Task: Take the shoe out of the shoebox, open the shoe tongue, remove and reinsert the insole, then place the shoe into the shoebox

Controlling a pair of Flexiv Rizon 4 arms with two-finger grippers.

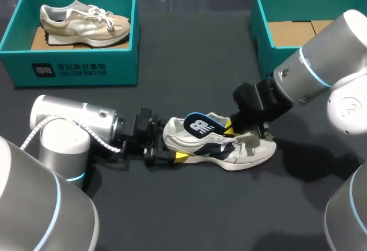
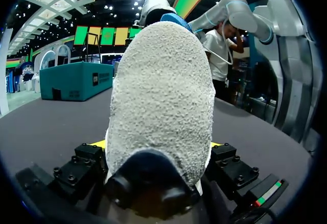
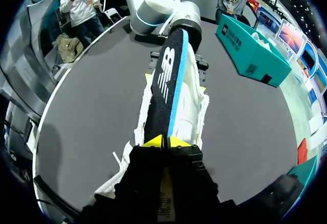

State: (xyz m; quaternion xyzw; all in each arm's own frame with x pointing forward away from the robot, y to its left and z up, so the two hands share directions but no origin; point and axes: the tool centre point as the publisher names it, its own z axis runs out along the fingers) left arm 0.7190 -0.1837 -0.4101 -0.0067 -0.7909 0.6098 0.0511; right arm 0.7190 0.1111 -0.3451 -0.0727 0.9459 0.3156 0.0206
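On the table (image 1: 189,67) our left gripper (image 2: 157,144) clamps the shoe (image 1: 252,151) heel, our right gripper (image 3: 166,142) pinching the insole (image 3: 166,81) lengthwise above it.

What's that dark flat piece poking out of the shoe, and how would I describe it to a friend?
At the middle of the dark table lies a white shoe. Rising from its opening is the insole, pinched by the right gripper; it alone is flat, dark blue with a light blue edge.
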